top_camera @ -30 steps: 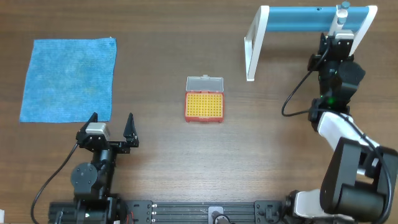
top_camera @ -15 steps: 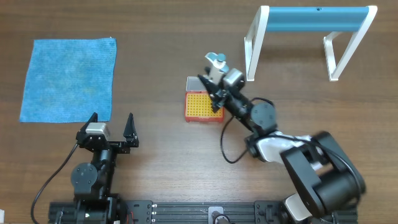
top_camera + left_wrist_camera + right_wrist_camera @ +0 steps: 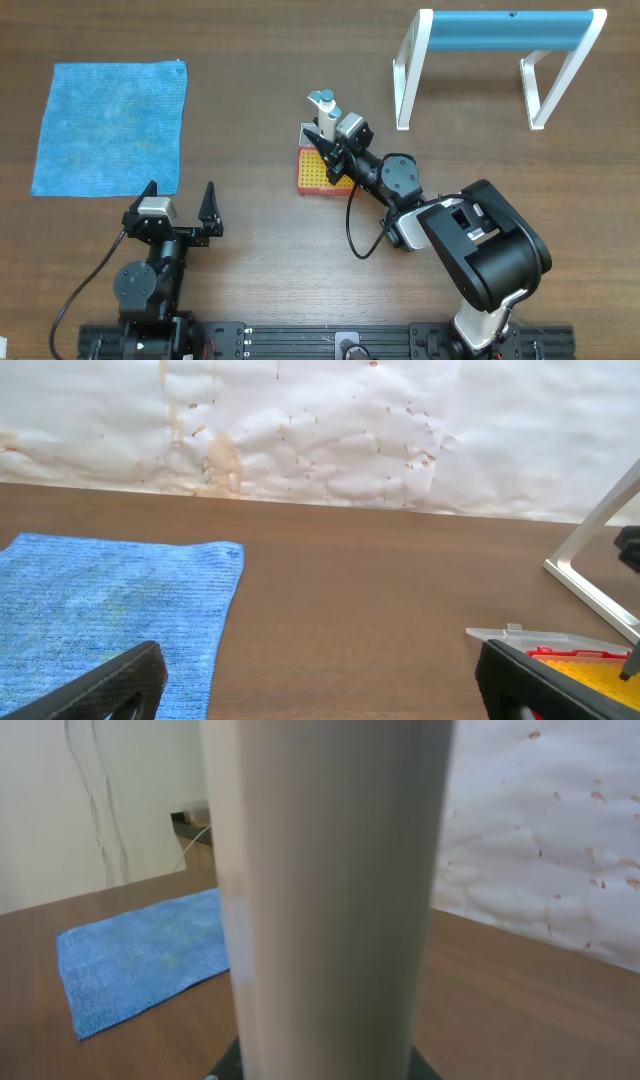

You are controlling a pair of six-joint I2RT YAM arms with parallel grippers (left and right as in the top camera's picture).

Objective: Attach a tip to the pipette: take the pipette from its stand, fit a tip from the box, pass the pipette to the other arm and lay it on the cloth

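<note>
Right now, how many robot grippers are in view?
2. The left gripper sits open beside the blue woven cloth; the right gripper holds the white pipette at the orange tip box.

Black left arm (image 3: 150, 268) and right arm (image 3: 482, 250) trail thin black cables (image 3: 349, 228) (the right wears white shells).

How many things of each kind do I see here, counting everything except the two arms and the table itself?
cloth: 1
tip box: 1
pipette: 1
stand: 1
Total: 4
</note>
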